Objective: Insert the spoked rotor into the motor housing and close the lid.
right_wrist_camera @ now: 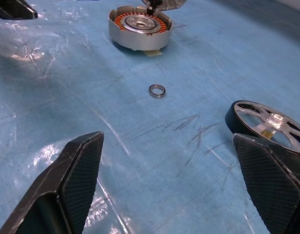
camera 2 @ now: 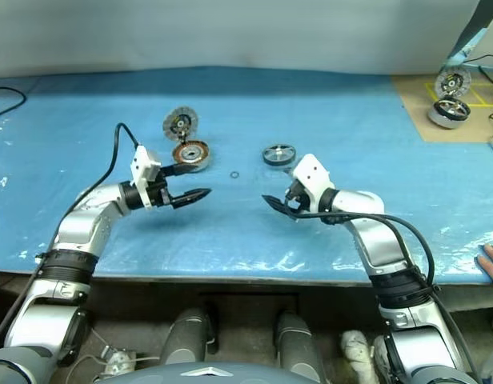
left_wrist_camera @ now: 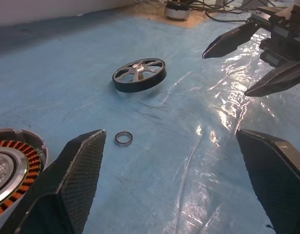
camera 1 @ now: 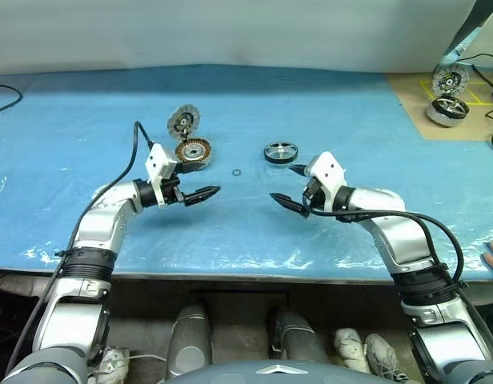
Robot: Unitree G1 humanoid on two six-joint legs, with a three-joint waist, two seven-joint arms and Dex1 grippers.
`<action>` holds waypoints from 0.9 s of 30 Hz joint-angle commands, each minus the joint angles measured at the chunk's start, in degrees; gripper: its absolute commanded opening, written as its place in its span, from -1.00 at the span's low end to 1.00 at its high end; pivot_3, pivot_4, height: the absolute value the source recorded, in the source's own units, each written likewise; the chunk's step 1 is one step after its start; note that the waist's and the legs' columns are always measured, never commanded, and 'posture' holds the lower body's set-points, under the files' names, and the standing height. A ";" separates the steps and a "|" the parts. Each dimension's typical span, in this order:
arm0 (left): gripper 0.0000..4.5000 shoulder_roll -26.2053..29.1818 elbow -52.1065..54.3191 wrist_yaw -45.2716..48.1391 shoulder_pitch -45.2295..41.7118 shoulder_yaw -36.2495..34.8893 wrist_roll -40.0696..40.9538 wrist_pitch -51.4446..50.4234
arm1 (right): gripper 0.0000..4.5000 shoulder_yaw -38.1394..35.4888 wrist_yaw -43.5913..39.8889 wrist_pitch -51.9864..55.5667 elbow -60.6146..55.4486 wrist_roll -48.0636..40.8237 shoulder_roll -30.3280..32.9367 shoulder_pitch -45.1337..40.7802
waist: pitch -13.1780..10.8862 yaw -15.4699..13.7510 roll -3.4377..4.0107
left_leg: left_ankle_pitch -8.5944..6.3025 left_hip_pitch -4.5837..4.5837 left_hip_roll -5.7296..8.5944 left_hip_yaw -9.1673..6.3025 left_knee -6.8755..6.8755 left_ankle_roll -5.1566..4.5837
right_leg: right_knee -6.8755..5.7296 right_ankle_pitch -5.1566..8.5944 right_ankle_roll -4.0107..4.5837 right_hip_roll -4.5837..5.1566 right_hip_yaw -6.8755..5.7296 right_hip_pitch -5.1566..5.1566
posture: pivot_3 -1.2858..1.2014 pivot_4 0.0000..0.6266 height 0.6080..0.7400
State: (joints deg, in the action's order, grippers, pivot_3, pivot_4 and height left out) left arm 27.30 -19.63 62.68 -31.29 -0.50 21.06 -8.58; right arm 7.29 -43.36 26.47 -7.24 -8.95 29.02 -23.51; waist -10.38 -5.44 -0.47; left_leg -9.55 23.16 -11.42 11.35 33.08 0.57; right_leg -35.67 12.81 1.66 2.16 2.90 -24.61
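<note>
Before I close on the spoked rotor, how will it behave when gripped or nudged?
The spoked rotor looks like rigid metal, so probably stiff and fairly heavy for its size. It lies flat on the glossy blue cover, so a nudge would likely slide it. Its shiny rim may be slippery; tipped on edge, it could roll.

Left arm reaching forward from the lower left, forearm angled up and inward, wrist bent so the left tool (camera 1: 200,194) points roughly level toward the middle. Fingers spread wide apart, holding nothing, black tips (left_wrist_camera: 77,170) hanging above the bench (camera 1: 246,232). Right arm mirroring it from the lower right, elbow low, forearm rising toward the centre, wrist cocked so the right tool (camera 1: 288,188) points inward and slightly down. Fingers likewise spread wide, empty, tips (right_wrist_camera: 74,175) clear of the bench. Two tools facing each other across a gap, not touching.
</note>
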 commanded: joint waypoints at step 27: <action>0.99 3.33 -43.88 11.13 -34.88 6.36 -20.52 20.72 | 1.00 -0.58 7.55 -1.44 -5.53 1.79 -1.28 6.40 | -0.01 -0.46 -0.02 | 0.05 0.05 0.14 -0.26 -0.02 -0.07 | 0.01 0.00 -0.03 0.22 -0.32 0.19 | 0.03 -0.52 1.00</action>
State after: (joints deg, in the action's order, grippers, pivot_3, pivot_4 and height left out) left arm 29.93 -63.23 73.59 -64.74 7.28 -0.47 11.78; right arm 7.90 -36.30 25.45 -9.92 -7.09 27.76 -17.39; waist -10.39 -5.90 -0.49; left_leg -9.50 23.19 -11.28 11.08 33.07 0.51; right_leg -35.66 12.81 1.63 2.38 2.56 -24.40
